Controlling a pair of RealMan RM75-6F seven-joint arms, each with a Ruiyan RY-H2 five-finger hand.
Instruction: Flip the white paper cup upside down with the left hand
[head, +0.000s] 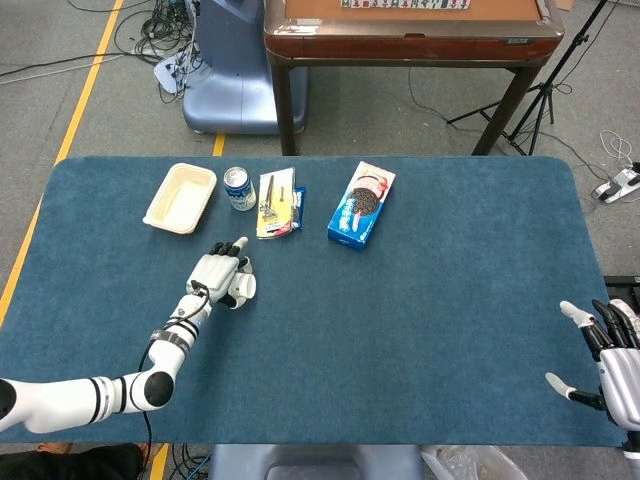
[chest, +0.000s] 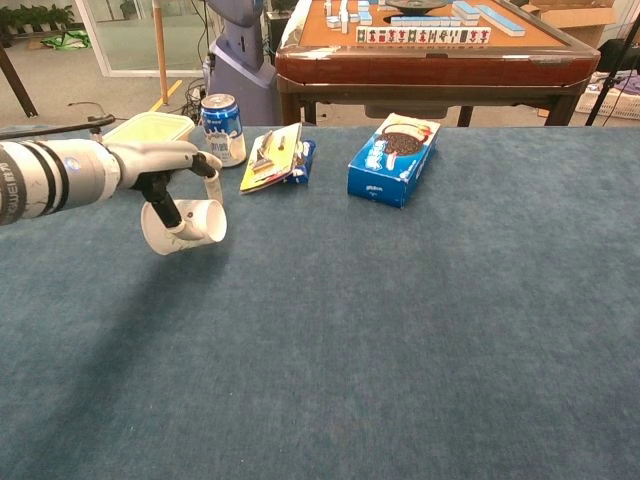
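Nearest the robot in the head view, the right hand (head: 607, 362) is hovering well above the near right edge of the dark blue felt tabletop (head: 450, 300), its fingers spread apart and holding nothing; the chest view is not showing this hand at all. Further in, on the left side, the left hand (chest: 165, 165) is gripping the white paper cup (chest: 186, 224), which is tipped on its side just above or barely touching the tabletop, its closed base facing right and toward the camera. The fingers (chest: 162, 196) are wrapping over the cup's upper wall, one dark fingertip reaching down inside or beside the rim. The cup looks very light and thin-walled, so it is likely to crush or go oval under a hard squeeze and to slip out of a loose one; a gentle hold around the mid-wall, away from the soft rim, seems the safest place for finishing the turn. The chest view is giving the cup's tilt and its closed base plainly, while the head view is hiding most of it under the left hand (head: 222, 272), showing only a white edge of the cup (head: 245, 287). Beyond the hand are lying a cream plastic tray (head: 181, 197), a blue-and-white drink can (head: 238, 188), a yellow snack packet (head: 277, 203) and a blue cookie box (head: 361, 204), all well apart from the cup.
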